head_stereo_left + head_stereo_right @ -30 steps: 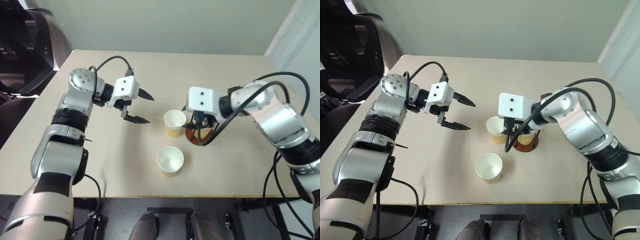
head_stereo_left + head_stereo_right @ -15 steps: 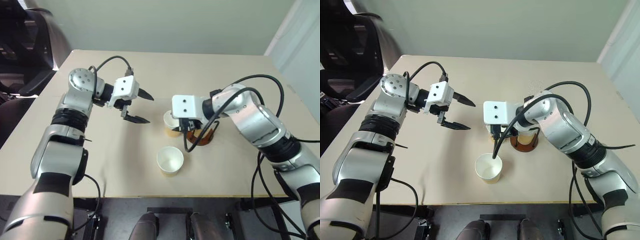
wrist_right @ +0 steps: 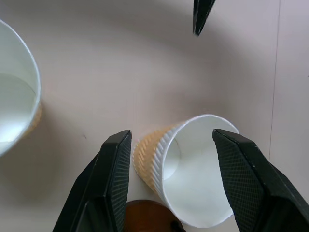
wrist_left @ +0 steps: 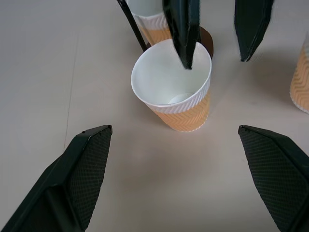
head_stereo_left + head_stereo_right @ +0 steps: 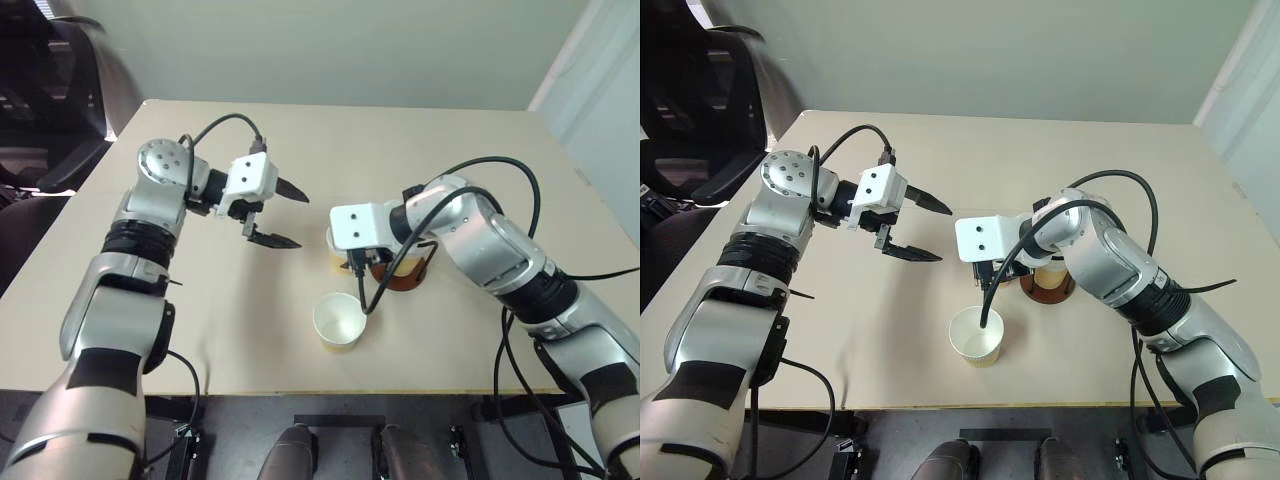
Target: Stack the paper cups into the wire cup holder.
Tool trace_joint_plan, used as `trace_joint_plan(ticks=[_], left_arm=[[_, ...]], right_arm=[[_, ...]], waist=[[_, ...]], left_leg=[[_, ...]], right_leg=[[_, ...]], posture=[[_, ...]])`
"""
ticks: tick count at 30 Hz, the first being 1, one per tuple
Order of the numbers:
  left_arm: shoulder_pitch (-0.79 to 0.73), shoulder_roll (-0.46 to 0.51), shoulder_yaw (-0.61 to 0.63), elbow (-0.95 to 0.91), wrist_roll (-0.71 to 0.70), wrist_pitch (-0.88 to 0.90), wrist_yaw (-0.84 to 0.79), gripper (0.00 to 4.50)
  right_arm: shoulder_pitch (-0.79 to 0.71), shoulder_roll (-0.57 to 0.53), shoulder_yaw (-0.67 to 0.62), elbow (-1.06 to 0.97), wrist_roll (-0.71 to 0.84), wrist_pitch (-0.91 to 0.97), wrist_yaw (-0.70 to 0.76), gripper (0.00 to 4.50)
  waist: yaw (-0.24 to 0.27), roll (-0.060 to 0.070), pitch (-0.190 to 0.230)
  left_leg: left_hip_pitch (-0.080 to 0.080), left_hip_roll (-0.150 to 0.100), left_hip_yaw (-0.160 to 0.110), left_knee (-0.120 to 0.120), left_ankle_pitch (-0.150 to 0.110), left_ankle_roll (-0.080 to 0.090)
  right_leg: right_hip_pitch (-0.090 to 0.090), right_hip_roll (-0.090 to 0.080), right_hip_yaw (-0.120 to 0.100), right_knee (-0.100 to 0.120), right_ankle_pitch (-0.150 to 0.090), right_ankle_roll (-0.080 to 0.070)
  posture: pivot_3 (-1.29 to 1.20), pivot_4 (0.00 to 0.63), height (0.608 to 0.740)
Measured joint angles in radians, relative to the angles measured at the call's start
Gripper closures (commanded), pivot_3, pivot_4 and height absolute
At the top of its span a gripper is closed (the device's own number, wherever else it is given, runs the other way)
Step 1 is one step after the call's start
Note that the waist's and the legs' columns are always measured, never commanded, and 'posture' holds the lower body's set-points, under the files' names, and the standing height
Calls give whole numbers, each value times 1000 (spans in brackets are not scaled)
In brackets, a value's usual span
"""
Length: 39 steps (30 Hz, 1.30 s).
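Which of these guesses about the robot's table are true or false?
1. The left hand is open and holds nothing. True.
2. All the paper cups are stacked in the wire cup holder. False: two cups stand on the table outside it.
3. The right hand is above the cup beside the holder. True.
4. The nearest cup lies on its side. False: it stands upright, mouth up.
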State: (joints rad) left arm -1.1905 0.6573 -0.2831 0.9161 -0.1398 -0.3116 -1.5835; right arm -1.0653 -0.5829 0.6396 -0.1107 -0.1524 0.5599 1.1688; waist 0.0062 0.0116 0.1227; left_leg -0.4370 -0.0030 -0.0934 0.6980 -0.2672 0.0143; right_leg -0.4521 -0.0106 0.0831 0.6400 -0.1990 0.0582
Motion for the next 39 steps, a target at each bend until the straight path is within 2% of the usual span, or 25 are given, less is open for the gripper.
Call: trace_joint_plan(ticks=[25, 28, 33, 34, 39], left_arm=[[19, 7, -10, -45, -27, 35, -1, 0], [22, 8, -10, -50, -28, 37, -1, 0], [24, 8, -10, -54, -28, 41, -1, 0], [24, 8, -10, -54, -28, 42, -1, 0], [24, 8, -10, -54, -28, 47, -1, 0]], right_arm=[[40, 33, 9, 33, -133, -105, 37, 1857], [47, 34, 10, 38, -150, -117, 39, 2464], [53, 40, 10, 39, -167, -124, 52, 4297], [54, 40, 10, 39, -167, -125, 57, 4491], [60, 42, 10, 37, -168, -126, 73, 4491]], waist=[[-1, 0, 0], [-1, 0, 0], [-1, 0, 0], [-1, 0, 0], [-1, 0, 0]], left_leg=[[0, 0, 0, 0, 0, -1], [0, 0, 0, 0, 0, -1], [0, 0, 0, 0, 0, -1], [0, 0, 0, 0, 0, -1], [0, 0, 0, 0, 1, -1]], right_leg=[[-1, 0, 0, 1, 0, -1], [-1, 0, 0, 1, 0, -1], [-1, 0, 0, 1, 0, -1], [-1, 0, 0, 1, 0, -1], [-1, 0, 0, 1, 0, -1]], posture=[[0, 150, 740], [0, 150, 740], [0, 150, 740], [0, 150, 740], [0, 150, 740]])
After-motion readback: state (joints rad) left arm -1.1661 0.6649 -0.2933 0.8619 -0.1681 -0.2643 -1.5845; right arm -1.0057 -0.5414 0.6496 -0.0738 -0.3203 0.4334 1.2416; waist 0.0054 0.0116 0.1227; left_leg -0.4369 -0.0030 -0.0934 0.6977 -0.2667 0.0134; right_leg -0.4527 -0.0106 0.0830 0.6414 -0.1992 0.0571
